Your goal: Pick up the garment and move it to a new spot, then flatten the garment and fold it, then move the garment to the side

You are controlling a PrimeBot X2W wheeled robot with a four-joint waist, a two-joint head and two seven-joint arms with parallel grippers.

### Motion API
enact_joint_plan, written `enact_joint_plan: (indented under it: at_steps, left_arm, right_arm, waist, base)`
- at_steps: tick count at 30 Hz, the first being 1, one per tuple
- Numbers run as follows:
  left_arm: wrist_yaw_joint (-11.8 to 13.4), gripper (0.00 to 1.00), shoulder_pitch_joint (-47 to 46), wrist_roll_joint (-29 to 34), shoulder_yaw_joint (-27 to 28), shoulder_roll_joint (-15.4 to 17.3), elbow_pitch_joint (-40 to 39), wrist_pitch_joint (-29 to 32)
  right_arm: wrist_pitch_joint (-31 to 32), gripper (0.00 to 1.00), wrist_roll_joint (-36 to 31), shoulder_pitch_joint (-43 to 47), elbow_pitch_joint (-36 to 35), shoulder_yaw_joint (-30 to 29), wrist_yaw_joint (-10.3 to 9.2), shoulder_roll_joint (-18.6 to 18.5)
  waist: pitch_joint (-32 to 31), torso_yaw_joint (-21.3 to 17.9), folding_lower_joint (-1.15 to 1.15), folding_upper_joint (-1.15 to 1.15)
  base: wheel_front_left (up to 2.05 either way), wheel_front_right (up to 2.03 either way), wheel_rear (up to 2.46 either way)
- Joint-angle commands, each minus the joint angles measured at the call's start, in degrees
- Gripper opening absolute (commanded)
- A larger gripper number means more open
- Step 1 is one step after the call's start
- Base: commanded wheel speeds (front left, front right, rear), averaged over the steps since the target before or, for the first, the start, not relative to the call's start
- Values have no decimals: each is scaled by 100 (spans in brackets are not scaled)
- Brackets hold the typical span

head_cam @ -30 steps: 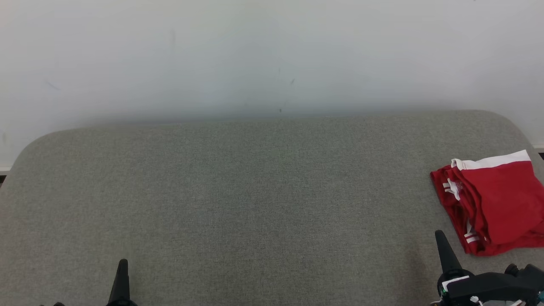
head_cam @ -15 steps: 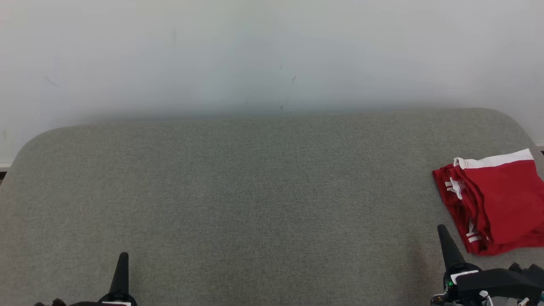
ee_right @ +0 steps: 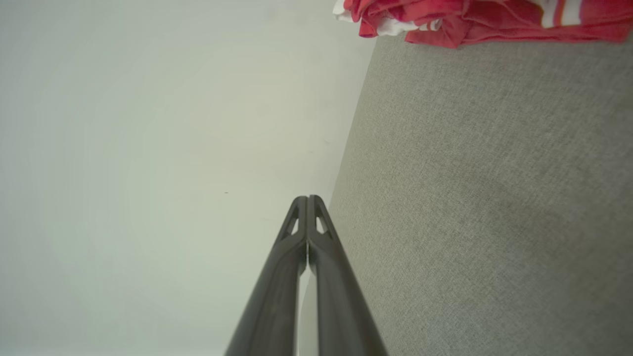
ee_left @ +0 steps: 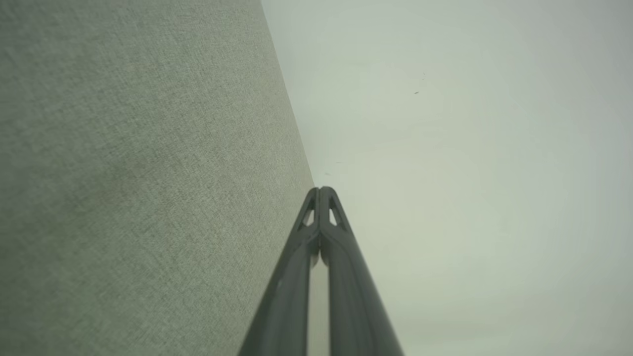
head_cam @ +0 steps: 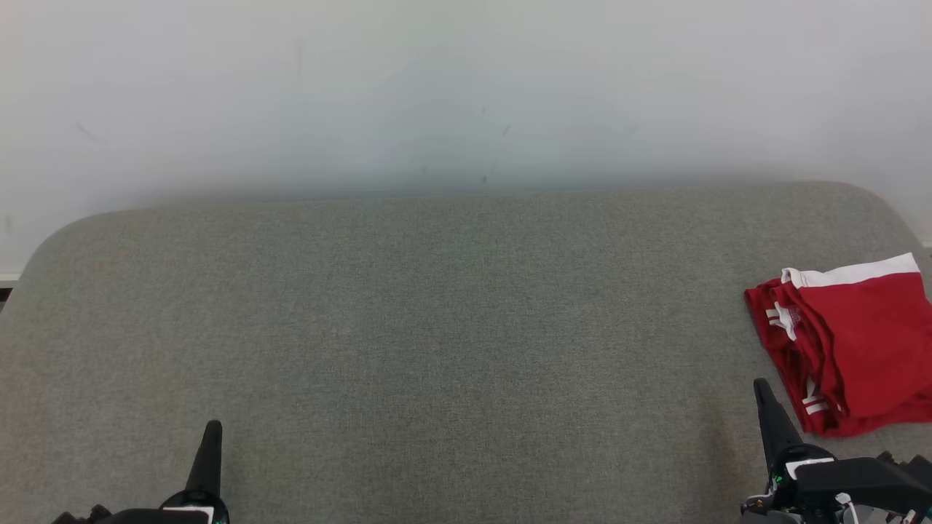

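The garment (head_cam: 852, 342) is red with a white band and white stripes, folded into a compact stack at the right end of the grey cushion (head_cam: 451, 327). Its edge also runs along the top of the right wrist view as red garment folds (ee_right: 474, 17). My right gripper (head_cam: 761, 386) hovers just in front and to the left of it, apart from the cloth, fingers pressed together and empty (ee_right: 307, 199). At the lower left my left gripper (head_cam: 213, 426) is shut on nothing, tips touching (ee_left: 320, 189).
A pale wall (head_cam: 466, 87) rises directly behind the cushion's far edge. The cushion's corners are rounded, with a strip of floor edge (head_cam: 6, 280) at far left. Broad bare fabric lies between the two grippers.
The whole head picture has drifted slightly, so the camera moved. Both grippers have risen a little in that view; the garment lies as before.
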Motion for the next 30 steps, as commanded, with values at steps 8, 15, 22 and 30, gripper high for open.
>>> enact_joint_plan:
  at_steps: [8,15,22,30]
  left_arm:
    - [-51,0,-154,-417,30,33,-49,111]
    - [-48,0,-202,-729,39,36,-56,198]
    - [-44,0,-215,-1002,49,37,-64,264]
    - [-42,0,-249,-1169,54,38,-69,303]
  right_arm:
    - [87,0,437,-88,-72,-71,4,33]
    - [137,0,720,-108,-91,-109,4,49]
    - [186,0,978,-128,-109,-145,4,65]
    - [213,0,1137,-142,-118,-171,4,76]
  waist:
    - [32,13,0,0]
    - [59,24,0,0]
    - [85,35,0,0]
    - [105,43,0,0]
  base:
    - [0,0,0]
    - [0,0,0]
    - [0,0,0]
    - [0,0,0]
